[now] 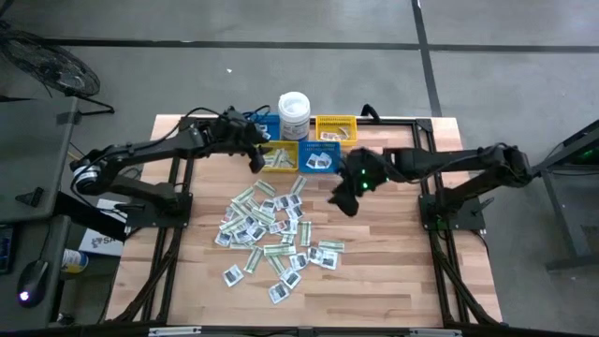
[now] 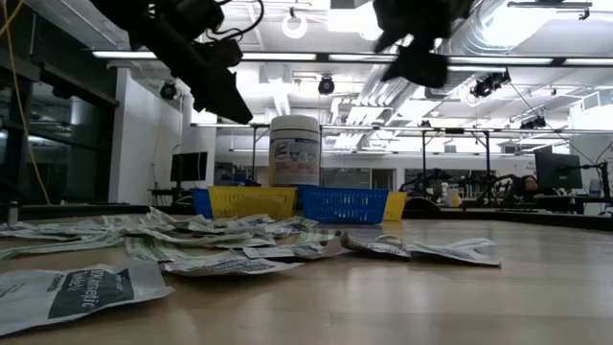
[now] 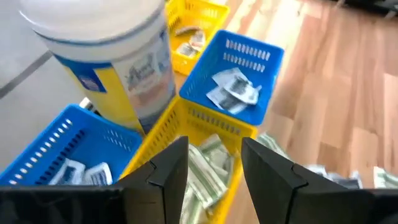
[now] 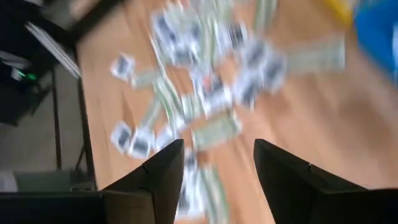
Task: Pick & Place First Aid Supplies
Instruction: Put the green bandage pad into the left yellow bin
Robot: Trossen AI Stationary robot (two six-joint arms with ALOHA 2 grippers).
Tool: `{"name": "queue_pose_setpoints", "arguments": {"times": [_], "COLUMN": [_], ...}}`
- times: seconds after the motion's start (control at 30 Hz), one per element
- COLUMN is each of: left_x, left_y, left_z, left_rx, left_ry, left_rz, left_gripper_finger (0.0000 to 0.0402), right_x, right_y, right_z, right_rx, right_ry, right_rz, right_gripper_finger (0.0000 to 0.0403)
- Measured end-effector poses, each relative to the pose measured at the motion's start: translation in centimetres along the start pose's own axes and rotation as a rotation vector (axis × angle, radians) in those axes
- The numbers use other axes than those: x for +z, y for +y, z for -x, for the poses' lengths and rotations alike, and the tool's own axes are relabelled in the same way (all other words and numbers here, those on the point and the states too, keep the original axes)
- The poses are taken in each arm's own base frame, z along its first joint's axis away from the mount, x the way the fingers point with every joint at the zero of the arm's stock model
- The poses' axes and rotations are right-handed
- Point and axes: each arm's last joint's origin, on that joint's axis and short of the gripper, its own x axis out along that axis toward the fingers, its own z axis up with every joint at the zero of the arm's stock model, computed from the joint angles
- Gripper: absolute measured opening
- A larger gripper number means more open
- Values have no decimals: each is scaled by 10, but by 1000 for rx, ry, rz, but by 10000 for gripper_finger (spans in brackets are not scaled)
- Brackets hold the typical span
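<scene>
Dozens of first aid packets [image 1: 271, 234] lie scattered over the middle of the wooden table [image 1: 393, 281] in the high view. The left gripper [image 1: 255, 157] hangs over the yellow bin [image 1: 281, 157] beside the white tub [image 1: 294, 114], and the right gripper [image 1: 344, 198] hovers just right of the pile, holding nothing.

Low view: packets [image 2: 220, 240] spread across the tabletop before the bins (yellow and blue side by side), tub [image 2: 295, 150] behind.

Left wrist view: the left gripper [image 3: 214, 165] has its fingers parted and empty above the yellow bin [image 3: 211, 124], where green-and-white strips [image 3: 208, 177] lie.

Right wrist view: the right gripper [image 4: 217, 165], partly open and empty, points down at blurred packets [image 4: 205, 93].
</scene>
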Motion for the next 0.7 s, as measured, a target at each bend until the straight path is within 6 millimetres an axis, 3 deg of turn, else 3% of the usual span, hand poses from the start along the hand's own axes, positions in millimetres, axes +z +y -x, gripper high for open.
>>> {"name": "queue_pose_setpoints", "arguments": {"times": [0.23, 0.6, 0.7], "left_x": [-2, -4, -5], "left_y": [-12, -44, -51], "left_z": [7, 9, 10], "left_rx": [-59, -164, -183], "left_ry": [24, 31, 34], "left_rz": [4, -72, -81], "left_gripper_finger": [150, 150, 150], "right_x": [-42, -87, -104], "right_y": [16, 51, 51], "right_z": [-1, 0, -11], "right_rx": [-144, -297, -277], "right_ry": [221, 109, 86], "right_rz": [-282, -393, -450], "right_gripper_finger": [188, 188, 188]}}
